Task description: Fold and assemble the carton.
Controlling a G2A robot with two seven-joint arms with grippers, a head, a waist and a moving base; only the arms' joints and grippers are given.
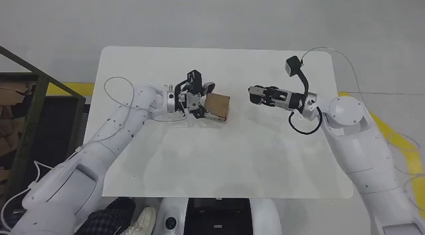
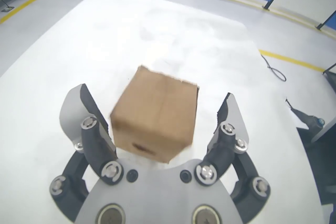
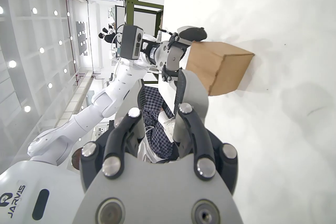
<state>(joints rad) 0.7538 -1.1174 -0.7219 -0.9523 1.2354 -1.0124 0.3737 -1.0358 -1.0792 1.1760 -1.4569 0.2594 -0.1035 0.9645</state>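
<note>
Your left gripper point(image 2: 156, 90) is spread wide, its two fingers point(image 2: 89, 107) standing either side of the carton point(image 2: 157, 117) without clamping it. One pad sits right against a side wall (the wrist view is too smeared there to say whether it truly touches), and the other pad shows a plain gap to the opposite wall. The carton is a brown cardboard cube with its flaps folded in, a seam running across the upper face and a small dark slot low on the wall nearest the gripper's palm. It is in the air over the white table point(image 1: 219, 162), near the middle and a little towards your left arm's side. Across from it your right gripper point(image 1: 253, 95) hangs over the table, pointed at the carton but well apart from it. That one is parted only a little.
</note>
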